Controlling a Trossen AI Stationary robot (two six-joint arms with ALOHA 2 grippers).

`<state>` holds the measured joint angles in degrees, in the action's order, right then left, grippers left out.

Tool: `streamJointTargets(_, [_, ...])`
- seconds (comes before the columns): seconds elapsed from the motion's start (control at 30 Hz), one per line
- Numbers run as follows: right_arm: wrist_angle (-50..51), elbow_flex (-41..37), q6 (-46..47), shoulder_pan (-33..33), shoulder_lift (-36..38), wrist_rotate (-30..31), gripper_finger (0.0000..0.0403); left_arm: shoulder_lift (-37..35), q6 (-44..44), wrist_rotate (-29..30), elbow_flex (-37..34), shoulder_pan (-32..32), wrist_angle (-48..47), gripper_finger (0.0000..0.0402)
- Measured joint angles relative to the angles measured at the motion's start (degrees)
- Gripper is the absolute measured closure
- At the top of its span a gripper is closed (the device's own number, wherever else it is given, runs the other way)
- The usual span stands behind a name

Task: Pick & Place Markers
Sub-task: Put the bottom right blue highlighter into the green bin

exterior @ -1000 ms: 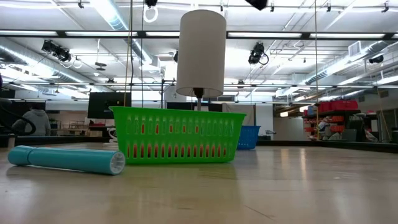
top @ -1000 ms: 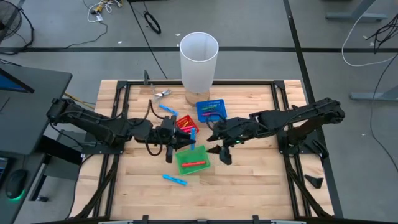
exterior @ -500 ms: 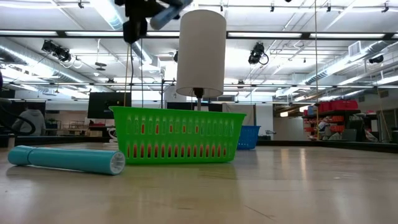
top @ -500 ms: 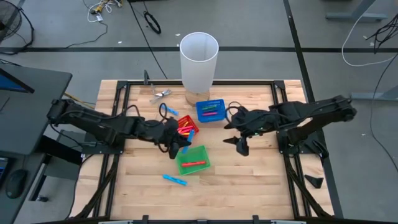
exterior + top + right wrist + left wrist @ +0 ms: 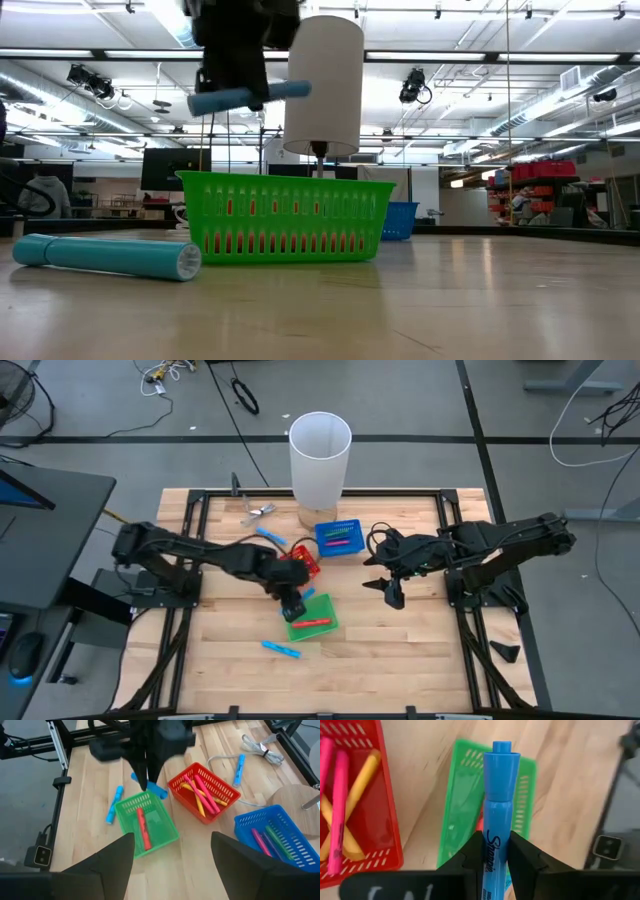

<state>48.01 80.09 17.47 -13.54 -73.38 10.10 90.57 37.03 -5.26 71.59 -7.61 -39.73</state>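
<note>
My left gripper (image 5: 293,600) hangs over the green basket (image 5: 310,617) and is shut on a light blue marker (image 5: 250,97). A red marker (image 5: 312,621) lies inside that basket. The red basket (image 5: 350,810) holds pink and yellow markers, and the blue basket (image 5: 338,538) holds several more. One blue marker (image 5: 281,649) lies flat on the table near the green basket, another (image 5: 268,535) near the far left. My right gripper (image 5: 392,592) hovers open to the right of the baskets, touching nothing. My left gripper pinches the blue marker's barrel (image 5: 492,851) between its two fingers, coming from above and pointing down, across the marker. The capped end (image 5: 502,760) sticks out past the fingers. The marker is lifted clear and lies level above the green basket (image 5: 285,215).
A tall white cylinder (image 5: 320,455) stands at the table's far edge on a wooden disc. A silvery clip (image 5: 260,510) lies at the far left. Black frame rails run along both sides of the table. Bare wood lies near the front edge and right of the green basket.
My left gripper has moved toward the near edge, over the green basket, and come down. The blue marker it holds has turned from slanting to level. My right gripper has drawn back toward the table's right, then kept still.
</note>
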Motion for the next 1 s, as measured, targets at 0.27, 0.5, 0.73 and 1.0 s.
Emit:
streamJointTargets(0.27, [0.3,0.0,0.0,0.0,0.0,0.0,0.0140,11.3,-3.6,-1.5,11.5,0.1,-12.8,0.0336])
streamJointTargets(0.5, [0.8,0.0,0.0,0.0,0.0,0.0,0.0140,17.4,-6.2,-0.9,18.4,0.1,-15.9,0.0336])
streamJointTargets(0.73, [1.1,0.0,0.1,0.0,0.0,0.0,0.0140,20.0,-7.7,3.3,18.1,-1.8,-15.3,0.0336])
streamJointTargets(1.0, [1.0,0.0,0.2,0.0,0.0,0.0,0.0140,23.3,-8.0,4.6,18.0,-2.6,-13.1,0.0336])
